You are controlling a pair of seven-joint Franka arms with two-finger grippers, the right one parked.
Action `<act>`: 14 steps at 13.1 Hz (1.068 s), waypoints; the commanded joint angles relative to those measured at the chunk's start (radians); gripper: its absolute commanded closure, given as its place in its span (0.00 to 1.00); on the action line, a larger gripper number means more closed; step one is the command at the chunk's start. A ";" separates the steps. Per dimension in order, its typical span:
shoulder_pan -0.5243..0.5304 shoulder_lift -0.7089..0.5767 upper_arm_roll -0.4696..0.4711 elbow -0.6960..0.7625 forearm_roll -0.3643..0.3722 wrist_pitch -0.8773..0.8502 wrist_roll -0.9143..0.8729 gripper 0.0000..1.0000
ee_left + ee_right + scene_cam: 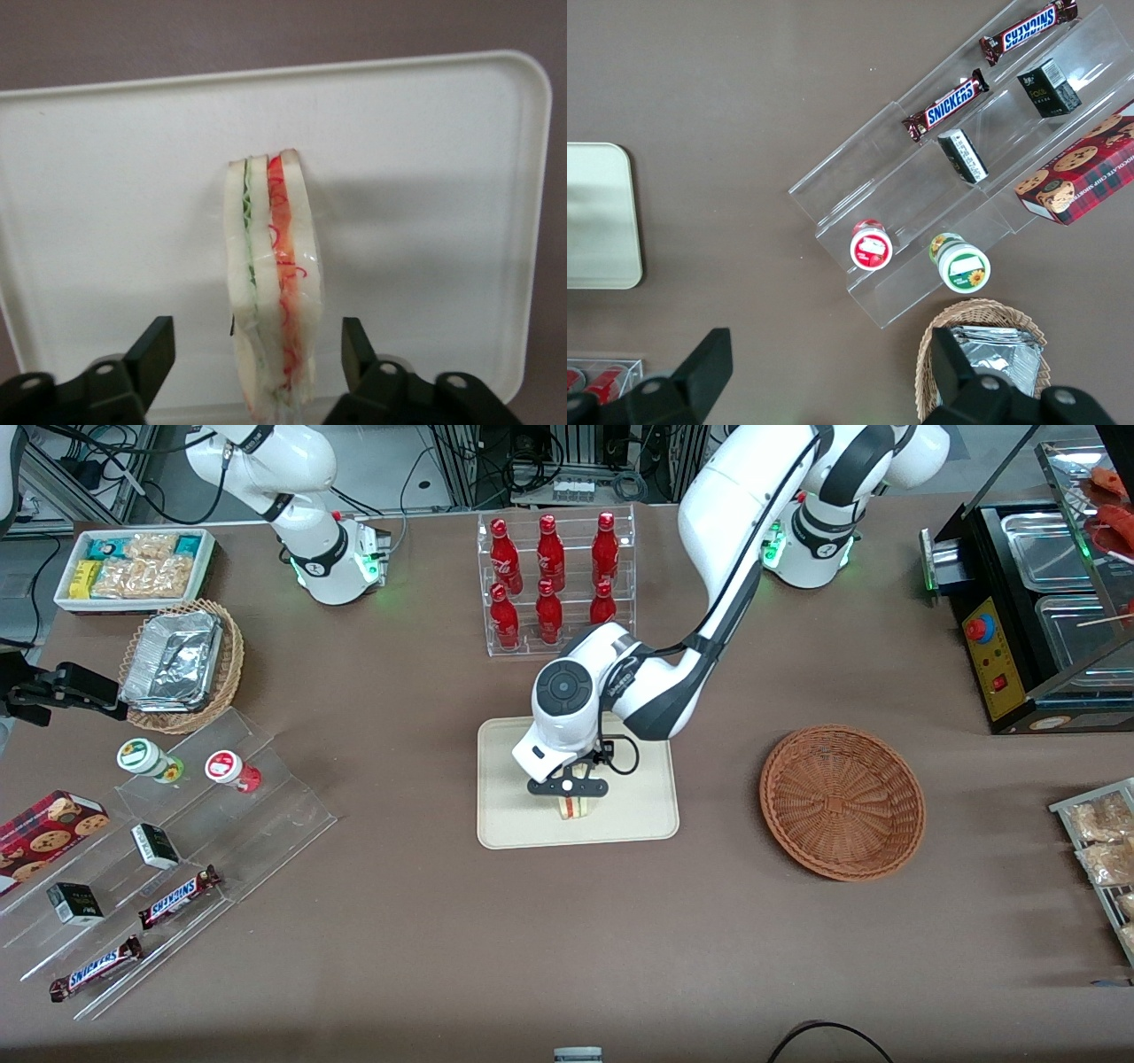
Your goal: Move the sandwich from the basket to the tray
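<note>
Since the sandwich [273,301] already stands on edge on the tray [106,195], near its middle, with the gripper [257,354] fingers spread clear either side, the risk is tipping it: one finger brushing the wrap while lifting away would topple it
</note>
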 commanded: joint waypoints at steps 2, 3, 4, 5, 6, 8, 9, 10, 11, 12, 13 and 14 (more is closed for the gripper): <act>0.006 -0.145 0.055 -0.006 0.018 -0.108 -0.082 0.00; 0.015 -0.175 0.075 -0.008 0.012 -0.127 -0.081 0.00; 0.038 -0.212 0.077 -0.008 0.010 -0.175 -0.075 0.00; 0.063 -0.251 0.077 -0.008 0.008 -0.222 -0.072 0.00; 0.090 -0.289 0.077 -0.010 0.007 -0.267 -0.069 0.00; 0.154 -0.369 0.077 -0.013 0.005 -0.353 -0.023 0.00; 0.179 -0.404 0.077 -0.013 0.005 -0.405 0.015 0.00; 0.211 -0.433 0.077 -0.014 0.005 -0.452 0.052 0.00; 0.240 -0.458 0.077 -0.017 0.007 -0.498 0.101 0.00; 0.259 -0.478 0.078 -0.023 0.010 -0.523 0.138 0.00; 0.296 -0.502 0.078 -0.042 0.015 -0.533 0.167 0.00; 0.326 -0.534 0.078 -0.066 0.018 -0.539 0.197 0.00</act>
